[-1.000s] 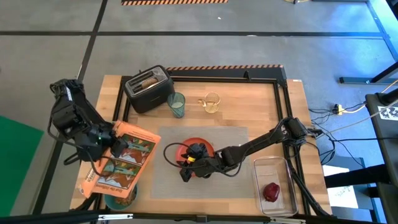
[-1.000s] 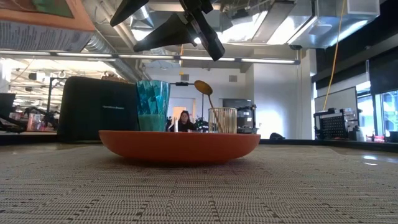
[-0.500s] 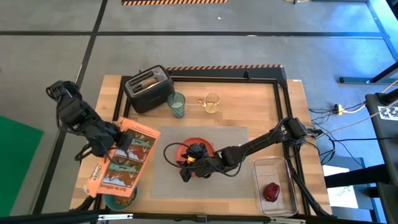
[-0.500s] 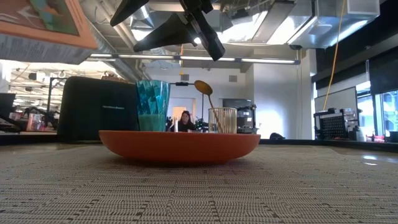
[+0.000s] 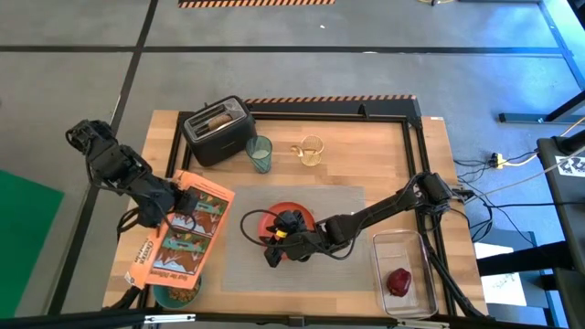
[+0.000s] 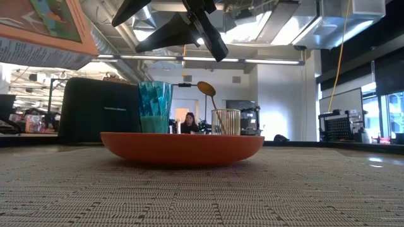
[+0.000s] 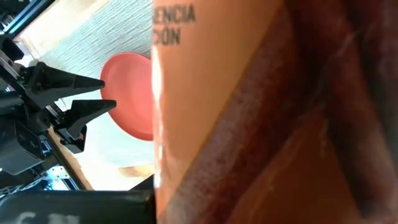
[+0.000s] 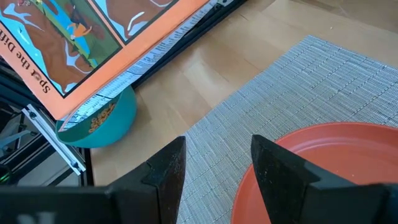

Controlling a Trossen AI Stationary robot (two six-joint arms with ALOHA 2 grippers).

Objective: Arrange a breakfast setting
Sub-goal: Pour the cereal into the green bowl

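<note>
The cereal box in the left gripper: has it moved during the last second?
Yes. In the high view the cereal box has tilted, its lower end staying over the teal bowl while the left gripper and arm drew back toward the toaster.

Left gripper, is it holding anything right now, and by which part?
The left gripper holds an orange cereal box, tilted above the teal bowl, gripped near its upper end. The right gripper is open and empty over the orange plate.
</note>
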